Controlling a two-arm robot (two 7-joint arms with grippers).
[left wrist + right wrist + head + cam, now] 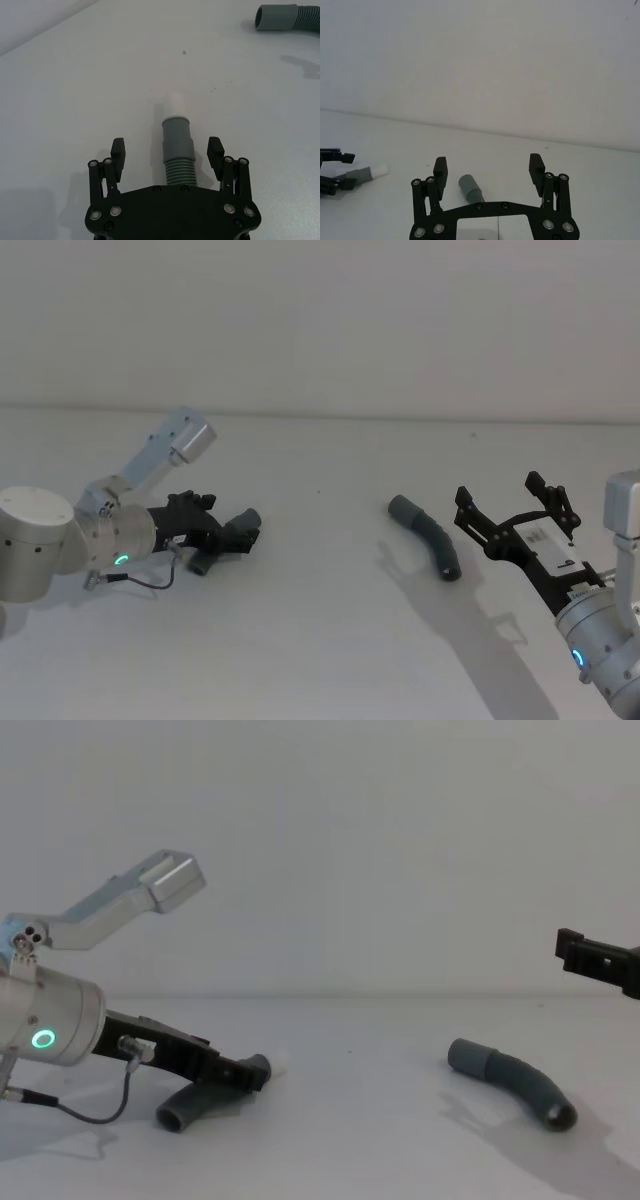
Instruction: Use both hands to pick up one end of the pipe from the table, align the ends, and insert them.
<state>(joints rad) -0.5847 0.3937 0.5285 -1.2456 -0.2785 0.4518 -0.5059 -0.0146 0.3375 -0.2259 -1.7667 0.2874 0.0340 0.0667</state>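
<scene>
The left gripper, jaws apart, straddles the white-tipped piece on the table, its tip plain in the wrist view, while the right gripper, also spread, hovers near the cuffed piece.

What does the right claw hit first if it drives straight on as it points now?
Probably the back wall: the cuffed hose piece lies below the path of the right claw. The claw hangs above the table, so it should pass over it; depth is unclear.
</scene>
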